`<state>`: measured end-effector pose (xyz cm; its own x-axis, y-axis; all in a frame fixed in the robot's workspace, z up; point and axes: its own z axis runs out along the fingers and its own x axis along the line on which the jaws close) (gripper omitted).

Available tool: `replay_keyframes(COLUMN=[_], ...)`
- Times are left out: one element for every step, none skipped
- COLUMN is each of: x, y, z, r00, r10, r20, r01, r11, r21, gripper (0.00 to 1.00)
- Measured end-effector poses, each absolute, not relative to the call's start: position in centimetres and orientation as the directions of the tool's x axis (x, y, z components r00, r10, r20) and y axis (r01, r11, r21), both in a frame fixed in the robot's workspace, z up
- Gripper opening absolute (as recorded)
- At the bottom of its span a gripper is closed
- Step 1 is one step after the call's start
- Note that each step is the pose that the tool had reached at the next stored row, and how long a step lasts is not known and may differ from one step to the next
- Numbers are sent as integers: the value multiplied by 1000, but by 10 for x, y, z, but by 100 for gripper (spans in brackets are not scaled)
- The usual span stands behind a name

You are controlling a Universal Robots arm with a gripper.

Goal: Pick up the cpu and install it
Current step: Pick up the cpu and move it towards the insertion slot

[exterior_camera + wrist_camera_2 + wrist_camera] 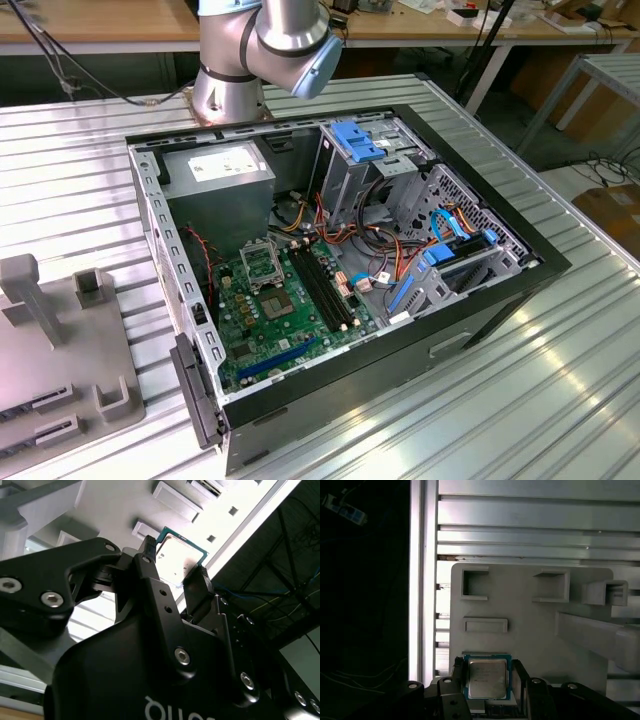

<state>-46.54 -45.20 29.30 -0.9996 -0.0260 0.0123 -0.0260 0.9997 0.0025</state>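
Exterior view, overall: bright, even, diffuse light from above; no hard shadows.
Exterior view, glare: broad white sheen on the slatted metal table [560, 400], strongest near and toward the exterior view's right; small highlights on the arm joint [290, 40].
Exterior view, shadow: computer case [150, 230] interior darkest along its wall at the exterior view's left.
Second wrist view, exposure: backlit; the table surface clips to white; the gripper [175, 560] reads as a near-black silhouette.
Second wrist view, glare: the cpu [179, 554] metal face is washed pale by reflection.
First wrist view, exposure: high contrast; the area beyond the table edge rail [417, 580] is almost black, and the rail itself clips white.
First wrist view, mid-tones: the grey fixture plate [520, 630] is evenly lit, with soft shadows in its recesses; the cpu face is dim with a faint sheen.
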Motion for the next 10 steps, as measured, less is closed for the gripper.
replay_keyframes(x=[-465, -465, -465, -465, -465, -465, -465, -465, -465, -465], y=[-452, -452, -452, -452, -452, -452, -452, -452, -452, -452], z=[294, 294, 295, 295, 296, 297, 298, 299, 300, 300], r00=[-1000, -1000, -1000, -1000, -1000, -1000, -1000, -1000, -1000, -1000], r10=[-26, -26, -26, -26, -26, -26, -26, -26, -26, -26], r20=[12, 12, 12, 12, 12, 12, 12, 12, 12, 12], r01=[-26, -26, -26, -26, -26, -26, -26, -26, -26, -26], r11=[1000, 1000, 1000, 1000, 1000, 1000, 1000, 1000, 1000, 1000], r21=[3, 3, 2, 3, 3, 3, 3, 3, 3, 3], gripper=[47, 47, 47, 47, 47, 47, 47, 47, 47, 47])
